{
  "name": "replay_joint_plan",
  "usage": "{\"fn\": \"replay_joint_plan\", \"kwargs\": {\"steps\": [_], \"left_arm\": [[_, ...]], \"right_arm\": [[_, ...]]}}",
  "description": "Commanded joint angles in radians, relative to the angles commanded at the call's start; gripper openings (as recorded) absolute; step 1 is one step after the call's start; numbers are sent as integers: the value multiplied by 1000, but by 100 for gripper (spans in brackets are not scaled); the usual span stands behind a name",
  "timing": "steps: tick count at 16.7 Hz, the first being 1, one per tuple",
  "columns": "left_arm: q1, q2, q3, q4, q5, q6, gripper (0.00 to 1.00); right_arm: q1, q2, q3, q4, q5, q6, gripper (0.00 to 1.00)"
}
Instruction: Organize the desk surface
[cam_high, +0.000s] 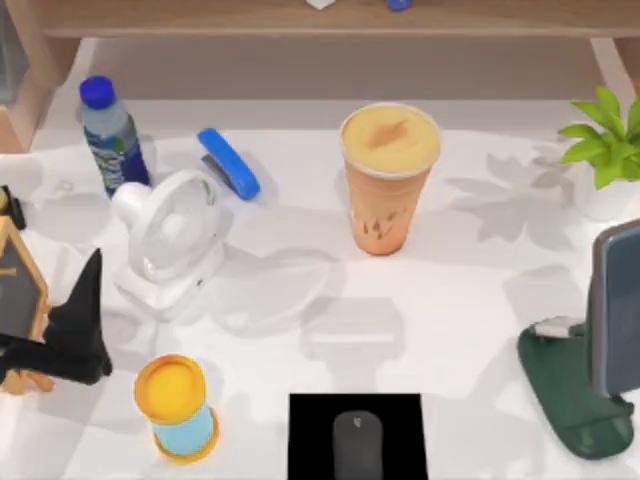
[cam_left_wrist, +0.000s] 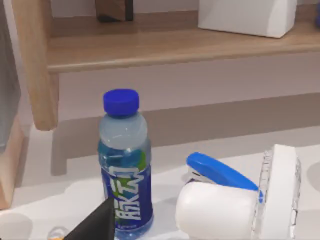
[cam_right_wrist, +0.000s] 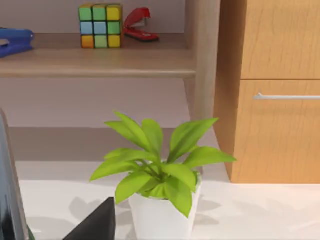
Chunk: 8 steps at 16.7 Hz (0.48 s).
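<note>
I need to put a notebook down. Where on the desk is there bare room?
Bare desk surface lies between the orange cup, black mat and green stand. The left side is crowded: bottle, stapler, fan.

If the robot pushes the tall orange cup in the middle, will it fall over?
It might. The orange cup stands upright on the desk surface and is tall, wider at the lid than at its base, so a push near the top would probably tip it. A low, slow push is likelier to slide it on the glossy top. It looks full, so perhaps heavy.
</note>
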Motion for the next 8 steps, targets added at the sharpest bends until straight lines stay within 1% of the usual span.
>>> {"fn": "replay_joint_plan", "kwargs": {"steps": [2,4,6,8], "left_arm": [[-99,163,41,86,-27,0,100],[-199,347,92,179,-70,-2,100],[-295,545,153,278,-130,-4,100],[-386,750,224,381,-207,-7,100]], "right_arm": [[0,0,0,0,0,0,100],[0,0,0,0,0,0,100],[0,0,0,0,0,0,100],[0,0,0,0,0,0,100]]}}
